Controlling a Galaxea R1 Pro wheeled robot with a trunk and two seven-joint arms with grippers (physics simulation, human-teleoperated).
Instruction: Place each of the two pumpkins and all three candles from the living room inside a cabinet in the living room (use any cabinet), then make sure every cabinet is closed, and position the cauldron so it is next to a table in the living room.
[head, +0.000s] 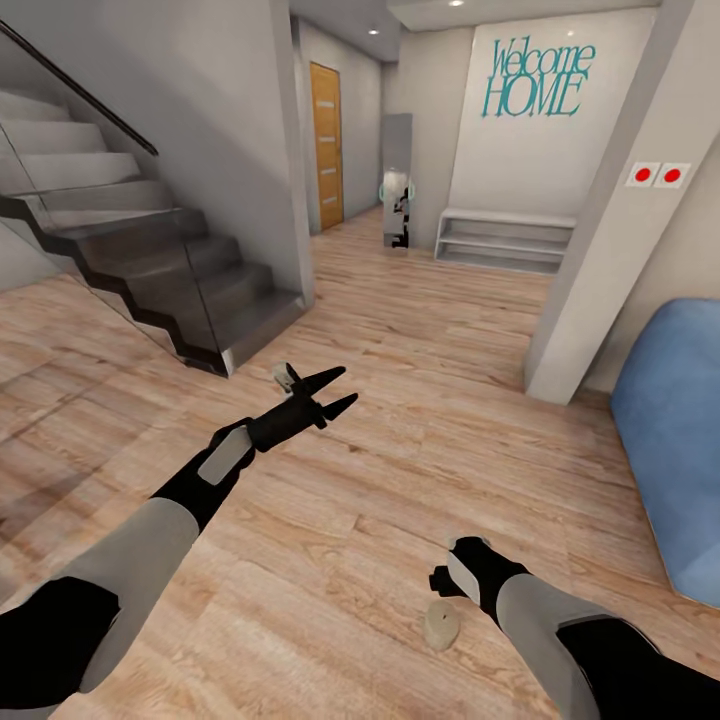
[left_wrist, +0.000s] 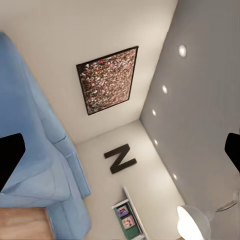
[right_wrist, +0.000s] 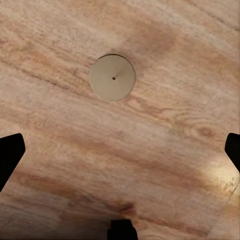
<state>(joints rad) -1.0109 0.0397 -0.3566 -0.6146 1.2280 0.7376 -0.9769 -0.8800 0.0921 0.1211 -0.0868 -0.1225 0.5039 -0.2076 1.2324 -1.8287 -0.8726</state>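
A candle (head: 441, 625) stands upright on the wooden floor (head: 400, 480), well away from the stairs (head: 150, 260) and the blue sofa (head: 670, 440). The right gripper (right_wrist: 120, 150) hangs almost straight above it, pointing down with its fingers wide apart and the candle a little off centre between them. The left gripper (head: 335, 392) is stretched forward, open and empty, much farther off. I'd say the right arm takes this one.
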